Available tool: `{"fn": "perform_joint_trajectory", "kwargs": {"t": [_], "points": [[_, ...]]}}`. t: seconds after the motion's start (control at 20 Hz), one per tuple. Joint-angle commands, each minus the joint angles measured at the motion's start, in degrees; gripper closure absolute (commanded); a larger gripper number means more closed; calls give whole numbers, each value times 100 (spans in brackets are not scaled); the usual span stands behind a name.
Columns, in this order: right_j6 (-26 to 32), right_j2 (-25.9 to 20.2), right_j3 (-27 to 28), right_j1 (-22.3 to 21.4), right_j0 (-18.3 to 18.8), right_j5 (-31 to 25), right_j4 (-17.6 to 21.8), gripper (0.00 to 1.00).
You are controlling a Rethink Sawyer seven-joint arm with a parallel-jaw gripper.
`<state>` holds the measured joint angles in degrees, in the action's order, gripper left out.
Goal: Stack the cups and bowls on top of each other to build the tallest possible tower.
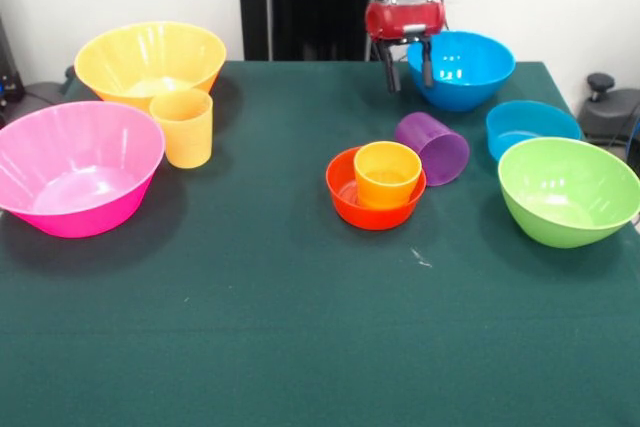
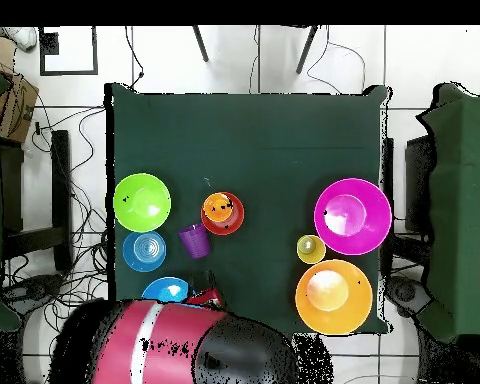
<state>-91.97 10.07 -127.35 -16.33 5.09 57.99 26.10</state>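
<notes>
Orange cup in red bowl: a two-piece tower waits while the pincer hangs empty

Front view. Orange cup (image 1: 387,174) stands upright inside the small red-orange bowl (image 1: 374,190); this short tower sits near the middle of the green desk (image 1: 250,327). The pincer (image 1: 408,65) hangs beyond the tower, up and slightly right in the picture, beside the medium blue bowl (image 1: 461,68). Its fingers are spread with nothing between them. Between pincer and tower, just right of the tower, the purple cup (image 1: 434,147) lies tipped on its side, mouth turned away from the tower and toward the camera, long axis slanting across the desk. It looks the nearest loose piece, though a lying cup is awkward to pinch. Right of the tower sit the small blue bowl (image 1: 532,128) and the lime green bowl (image 1: 568,190). Well to the left stand the yellow-orange cup (image 1: 183,127), the big yellow bowl (image 1: 150,62) and the big pink bowl (image 1: 75,166). Open cloth lies on the tower's camera side.

Overhead view. Sides are reversed: the tower (image 2: 221,212) has the purple cup touching or almost touching its lower left, the pink and yellow bowls far right. The arm's bulk only partly hides the pincer. Most of the desk above the tower is bare, giving room to move.
</notes>
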Motion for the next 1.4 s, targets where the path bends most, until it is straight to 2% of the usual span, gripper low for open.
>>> {"fn": "perform_joint_trajectory", "kwargs": {"t": [0.05,0.2,0.75,0.95,1.05,1.15,1.4], "points": [[-849,-1796,983,-815,947,-3742,716,0],[-654,-2171,955,-881,1230,-4414,508,0],[-677,-2304,982,-733,1347,-4383,447,0],[-702,-2395,902,-626,1638,-4276,611,0],[-673,-2612,627,-872,1942,-4641,618,0],[-586,-2852,263,-1405,2230,-5091,557,0],[-79,-3666,-268,-2358,3016,-6421,168,0]]}}
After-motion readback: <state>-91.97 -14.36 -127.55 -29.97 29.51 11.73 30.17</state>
